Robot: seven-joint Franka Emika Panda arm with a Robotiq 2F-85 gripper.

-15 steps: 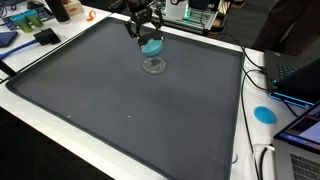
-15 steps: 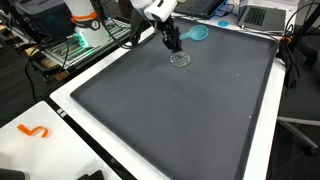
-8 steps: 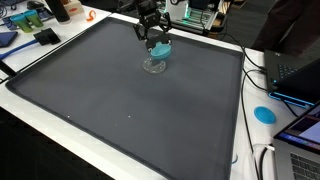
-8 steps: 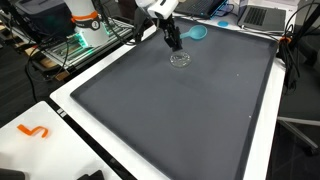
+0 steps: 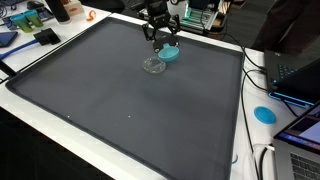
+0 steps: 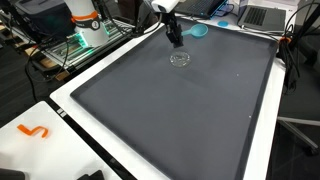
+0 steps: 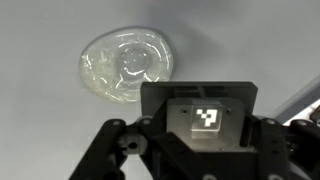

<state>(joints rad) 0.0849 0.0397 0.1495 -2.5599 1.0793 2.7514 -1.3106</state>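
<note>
A clear shallow dish (image 5: 153, 66) (image 6: 181, 59) lies on the big dark grey mat (image 5: 110, 110) (image 6: 180, 125), near its far side. My gripper (image 5: 164, 44) (image 6: 177, 41) hangs just beyond the dish, apart from it. A small blue scoop (image 5: 171, 53) (image 6: 198, 31) sits right at the fingertips and travels with them, so the jaws look shut on its handle. In the wrist view the clear dish (image 7: 127, 65) lies empty on the mat. A black block with a black-and-white marker (image 7: 205, 118) hides the fingers there.
Laptops (image 5: 300, 75) and cables (image 5: 256, 72) crowd the table beside the mat. A flat blue disc (image 5: 264, 113) lies off the mat's edge. An orange piece (image 6: 33, 131) rests on a separate white table. Electronics (image 5: 30, 25) stand at a far corner.
The gripper has carried the blue scoop sideways, from above the clear dish to a spot beside it. The clear dish has stayed put.
</note>
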